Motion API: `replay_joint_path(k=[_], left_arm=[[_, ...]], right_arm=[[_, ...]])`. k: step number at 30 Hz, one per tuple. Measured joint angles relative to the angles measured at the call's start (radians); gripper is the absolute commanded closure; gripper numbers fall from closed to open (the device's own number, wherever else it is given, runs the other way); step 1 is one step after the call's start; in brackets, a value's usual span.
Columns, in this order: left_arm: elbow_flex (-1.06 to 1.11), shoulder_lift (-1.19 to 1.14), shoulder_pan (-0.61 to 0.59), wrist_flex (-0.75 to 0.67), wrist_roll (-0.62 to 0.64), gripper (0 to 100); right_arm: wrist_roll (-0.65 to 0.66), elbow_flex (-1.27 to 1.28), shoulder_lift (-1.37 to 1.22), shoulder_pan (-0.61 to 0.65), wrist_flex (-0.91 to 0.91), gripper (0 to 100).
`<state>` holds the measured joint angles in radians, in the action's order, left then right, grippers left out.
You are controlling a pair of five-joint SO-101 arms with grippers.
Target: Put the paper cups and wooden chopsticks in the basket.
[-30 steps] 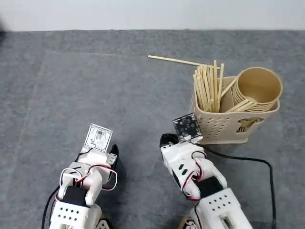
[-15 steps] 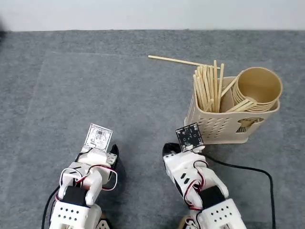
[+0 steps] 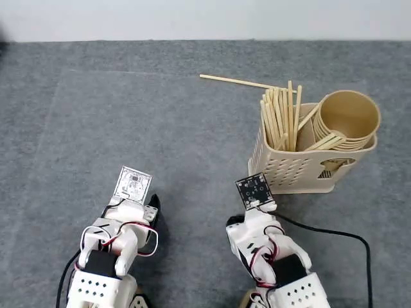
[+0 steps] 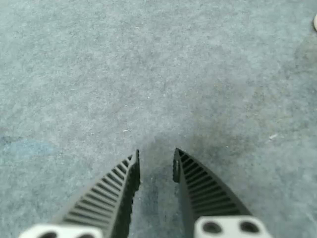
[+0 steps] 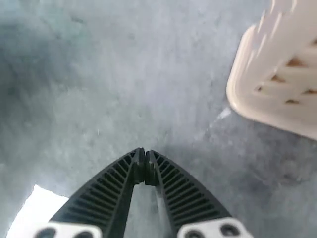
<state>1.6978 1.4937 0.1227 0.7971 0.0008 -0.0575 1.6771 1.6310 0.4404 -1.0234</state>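
With cups (image 3: pixel 350 119) and chopsticks (image 3: pixel 279 119) sitting in the basket (image 3: pixel 295 172), the right end effector (image 5: pixel 145 153) is idling closed and the left end effector (image 4: pixel 156 154) slightly parted, both empty.

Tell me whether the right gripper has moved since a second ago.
Yes. The right gripper has drawn back from the basket, toward its own base.

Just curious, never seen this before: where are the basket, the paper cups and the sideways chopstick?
basket (image 3: pixel 292 170), high view, perforated front wall.
paper cups (image 3: pixel 350 115), high view, inside of the top cup.
sideways chopstick (image 3: pixel 234 81), high view, middle of its shaft.
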Motion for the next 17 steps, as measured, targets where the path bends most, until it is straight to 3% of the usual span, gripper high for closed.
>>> replay_joint_path(k=[17], left_arm=[[0.0, 0.0, 0.0, 0.0, 0.0, 89]], right_arm=[[0.0, 0.0, 0.0, 0.0, -0.014, 99.0]])
